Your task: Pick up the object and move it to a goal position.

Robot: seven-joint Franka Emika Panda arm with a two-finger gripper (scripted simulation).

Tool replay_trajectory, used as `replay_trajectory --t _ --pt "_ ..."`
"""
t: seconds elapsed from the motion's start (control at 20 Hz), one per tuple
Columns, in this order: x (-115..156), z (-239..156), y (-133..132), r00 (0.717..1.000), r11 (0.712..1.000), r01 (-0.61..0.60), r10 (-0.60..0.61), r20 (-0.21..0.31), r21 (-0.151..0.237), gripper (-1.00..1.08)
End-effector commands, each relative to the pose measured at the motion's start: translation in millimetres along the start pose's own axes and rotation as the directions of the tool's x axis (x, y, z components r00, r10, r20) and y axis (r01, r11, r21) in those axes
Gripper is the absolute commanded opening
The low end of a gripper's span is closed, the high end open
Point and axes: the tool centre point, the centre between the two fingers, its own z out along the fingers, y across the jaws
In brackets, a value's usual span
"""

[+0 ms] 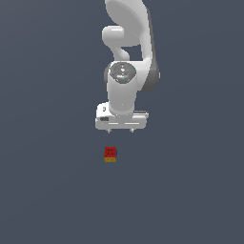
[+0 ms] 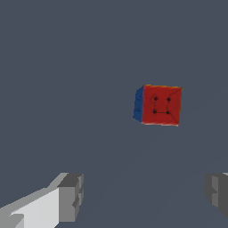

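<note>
Since the fingers (image 2: 67,196) sit wide apart in the wrist view with nothing between them, you can treat the gripper (image 1: 121,129) as open and empty. Beyond the fingertips, the cube (image 2: 158,105) lies on the flat grey floor (image 2: 67,67), red face up, blue side showing; it's ahead of the jaws and off their centreline, not between them. In the exterior view the cube (image 1: 110,154) sits apart from the gripper, slightly toward that view's left, yellow side visible. My read: you're in the approach step, nothing grasped yet. Next move needs a lateral shift to centre the jaws over the cube, then a descent and close. No goal marker visible.
</note>
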Motion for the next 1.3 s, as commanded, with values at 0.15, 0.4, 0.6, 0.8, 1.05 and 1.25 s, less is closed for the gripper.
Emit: replay_trajectory --t 0.15,0.4,0.6,0.8,1.05,1.25 --pt "1.4 -2.3 -1.2 1.0 1.0 0.007 -0.007 -0.005 0.0 1.0" --pt "8.6 -14.5 -7.5 0.999 0.999 0.042 -0.042 -0.031 -0.001 1.0" --pt "11.6 -20.2 -10.6 0.998 0.999 0.053 -0.053 -0.043 -0.001 1.0" --pt "11.1 -18.8 -9.9 0.998 0.998 0.055 -0.055 -0.04 -0.001 1.0" --pt "12.4 -17.2 -8.7 0.995 0.996 0.087 -0.087 -0.04 -0.003 1.0" --pt "14.2 -14.1 -6.8 0.99 0.991 0.134 -0.134 -0.039 -0.006 1.0"
